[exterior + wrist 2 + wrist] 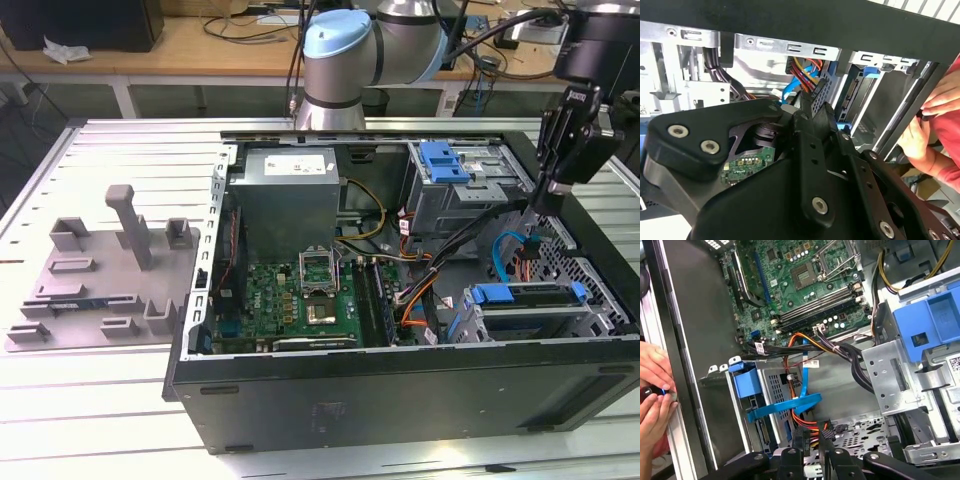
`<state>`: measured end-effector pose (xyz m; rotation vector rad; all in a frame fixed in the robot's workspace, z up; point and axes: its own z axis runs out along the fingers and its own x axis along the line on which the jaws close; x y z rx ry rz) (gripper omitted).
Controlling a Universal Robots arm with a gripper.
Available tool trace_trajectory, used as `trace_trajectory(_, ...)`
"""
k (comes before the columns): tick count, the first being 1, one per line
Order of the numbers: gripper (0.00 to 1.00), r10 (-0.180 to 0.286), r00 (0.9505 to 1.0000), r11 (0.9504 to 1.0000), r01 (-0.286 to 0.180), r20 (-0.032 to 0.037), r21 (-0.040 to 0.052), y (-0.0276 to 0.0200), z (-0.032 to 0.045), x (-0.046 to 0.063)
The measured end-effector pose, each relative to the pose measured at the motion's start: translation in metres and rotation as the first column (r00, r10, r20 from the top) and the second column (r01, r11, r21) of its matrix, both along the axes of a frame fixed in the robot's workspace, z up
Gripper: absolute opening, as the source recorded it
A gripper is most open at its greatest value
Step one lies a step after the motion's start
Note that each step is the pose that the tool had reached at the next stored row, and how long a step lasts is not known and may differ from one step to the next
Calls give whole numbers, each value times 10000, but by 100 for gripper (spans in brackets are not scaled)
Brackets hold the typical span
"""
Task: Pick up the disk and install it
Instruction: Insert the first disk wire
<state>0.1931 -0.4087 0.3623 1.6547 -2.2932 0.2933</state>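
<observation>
The disk (527, 298) stands on edge in the lower drive bay at the near corner of the open computer case, on the exterior view's right, framed by its blue rail bracket. In the first wrist view the bracket's blue end (746, 382) shows at the bay's mouth. My gripper (546, 197) hangs above the case's side wall on the exterior view's right, higher than the disk and apart from it. In the first wrist view the gripper (812, 447) stands open by a narrow gap with cables and metal behind it. It holds nothing.
A grey upper drive cage with a blue latch (445, 160) stands at the back. Loose orange, black and blue cables (805, 405) lie between the cages. The motherboard (300, 295) fills the case's middle. A grey fixture (110, 275) sits outside the case. A person's hands (655, 390) are at the case edge.
</observation>
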Motion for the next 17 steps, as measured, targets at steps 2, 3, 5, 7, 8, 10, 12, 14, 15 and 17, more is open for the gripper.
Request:
trace_trajectory(2, 27, -6, 10000, 10000, 6, 0, -38, -16, -6, 2)
trace_trajectory(3, 27, -11, 10000, 10000, 11, 0, -75, -28, -14, 2)
trace_trajectory(5, 27, -14, 10000, 10000, 14, 0, -95, -35, -26, 2)
trace_trajectory(7, 27, -21, 10000, 9999, 21, 0, -133, -41, -44, 4)
trace_trajectory(8, 27, -22, 10000, 9999, 22, 0, -149, -42, -50, 5)
trace_trajectory(10, 27, -24, 10000, 9998, 24, 0, -177, -44, -64, 10)
trace_trajectory(12, 27, -27, 10000, 9998, 27, 0, -203, -47, -88, 14)
trace_trajectory(14, 27, -26, 10000, 9998, 26, 0, -210, -50, -102, 16)
trace_trajectory(15, 27, -24, 10000, 9998, 24, 0, -221, -60, -115, 17)
trace_trajectory(17, 27, -26, 10000, 9997, 26, 0, -229, -78, -130, 16)
